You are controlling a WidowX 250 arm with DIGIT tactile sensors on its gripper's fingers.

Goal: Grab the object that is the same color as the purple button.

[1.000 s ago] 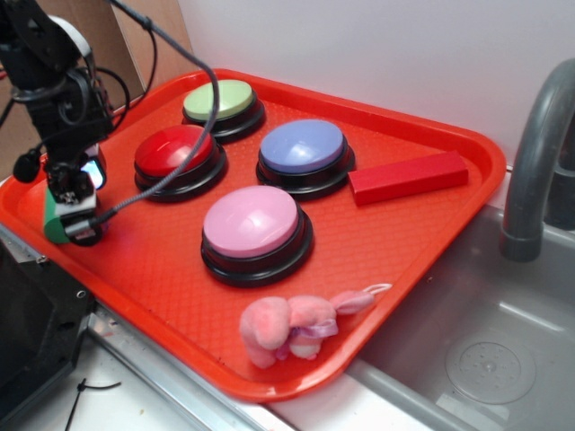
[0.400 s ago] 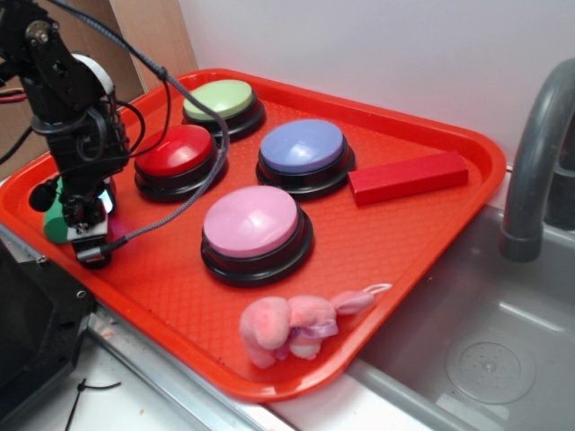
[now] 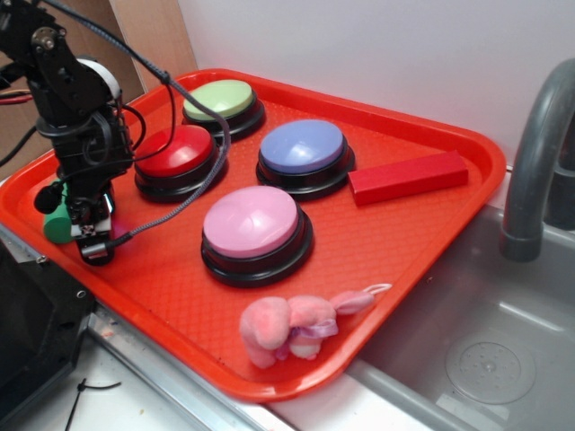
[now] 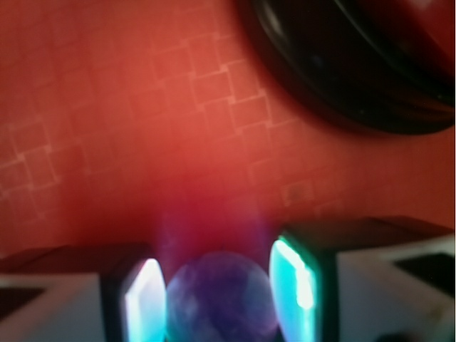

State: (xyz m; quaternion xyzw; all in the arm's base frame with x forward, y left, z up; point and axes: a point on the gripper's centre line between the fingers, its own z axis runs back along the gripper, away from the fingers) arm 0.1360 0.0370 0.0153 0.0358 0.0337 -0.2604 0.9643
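Observation:
The object, a small glossy purple ball (image 4: 221, 298) with pale specks, sits between my gripper's two lit fingers in the wrist view. Both pads touch its sides, so the gripper (image 4: 221, 303) is shut on it, low over the red tray (image 4: 142, 107). In the exterior view the gripper (image 3: 94, 241) points down at the tray's left edge and hides the ball. The purple button (image 3: 302, 146), a periwinkle dome on a black base, stands near the tray's middle, far to the gripper's right.
A green cylinder (image 3: 56, 224) stands just left of the gripper. Red (image 3: 173, 148), green (image 3: 220, 97) and pink (image 3: 252, 220) buttons, a red block (image 3: 409, 177) and a pink plush toy (image 3: 292, 325) share the tray (image 3: 467, 144). A sink (image 3: 485, 350) and faucet (image 3: 535, 153) lie to the right.
The arm shifted slightly right, away from the green cylinder, and lowered onto the tray. The fingers now flank and touch the purple ball.

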